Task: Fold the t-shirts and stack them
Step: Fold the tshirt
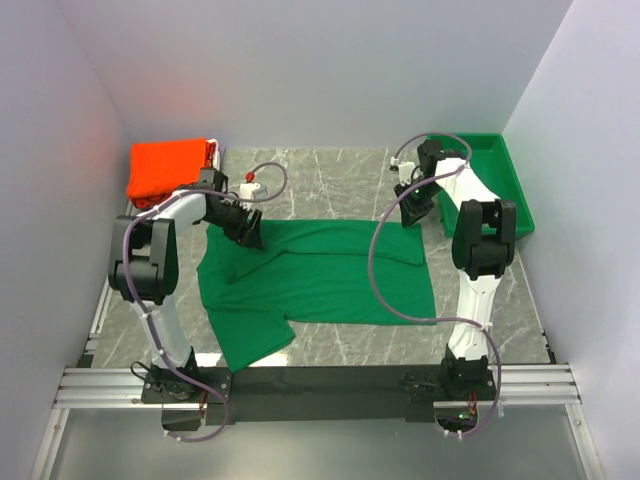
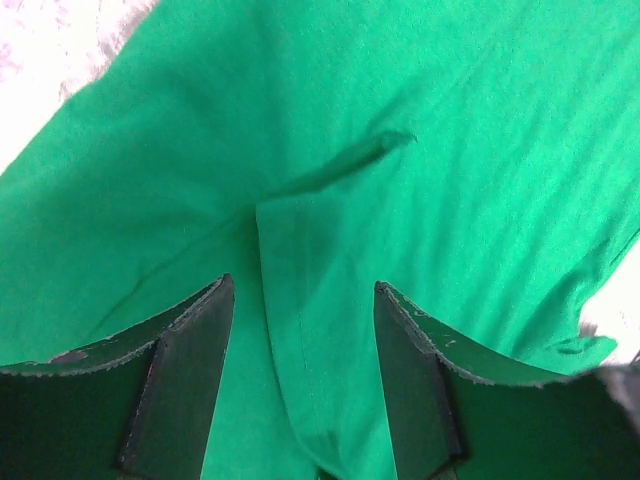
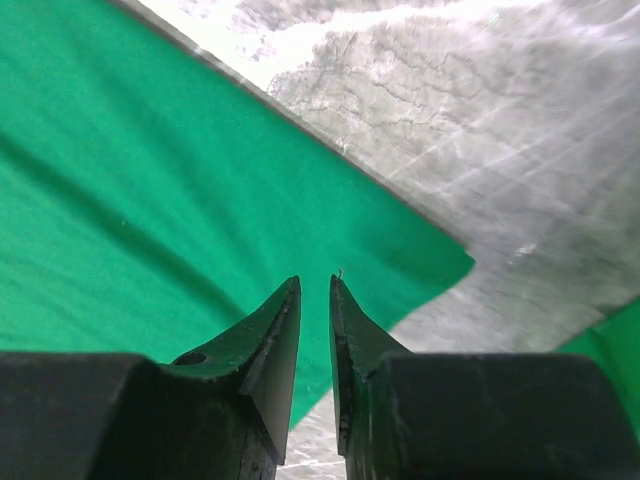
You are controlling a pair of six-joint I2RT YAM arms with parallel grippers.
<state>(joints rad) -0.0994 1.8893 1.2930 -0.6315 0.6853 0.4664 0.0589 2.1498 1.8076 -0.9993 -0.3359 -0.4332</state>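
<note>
I see one t-shirt spread on the desk, left claw over its far-left edge, right claw over its far-right corner; folded t-shirts far left, tray far right.

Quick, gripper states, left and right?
Left gripper: open above the green t-shirt, holding nothing.
Right gripper: open only a narrow gap, empty.

No readable text
The green t-shirt, the orange-red t-shirts and the tray show no legible print.

Top camera: high behind near edge, looking down on table. Wrist cameras: close over green t-shirt, seen in all.
</note>
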